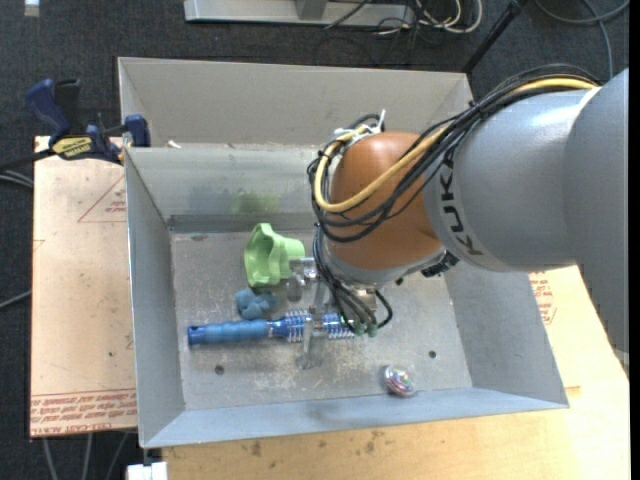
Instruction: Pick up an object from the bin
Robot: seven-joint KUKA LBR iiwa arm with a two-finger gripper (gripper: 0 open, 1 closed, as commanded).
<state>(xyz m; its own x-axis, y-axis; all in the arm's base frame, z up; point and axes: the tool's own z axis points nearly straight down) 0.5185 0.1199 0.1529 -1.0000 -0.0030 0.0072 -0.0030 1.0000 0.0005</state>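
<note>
Hand (316,330) over blue brush (232,334); green piece (268,256) beside.

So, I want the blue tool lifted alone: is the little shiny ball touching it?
Apart. The camera view shows bare bin floor between the blue tool and the little shiny ball.

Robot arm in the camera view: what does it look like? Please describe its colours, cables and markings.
The arm is a thick, rounded, light grey tube with black KUKA lettering near its end. A glossy orange-brown dome cover sits on the wrist. Black and yellow cables run along the arm and loop over the cover. Under it is a small silvery metal pincer.
</note>
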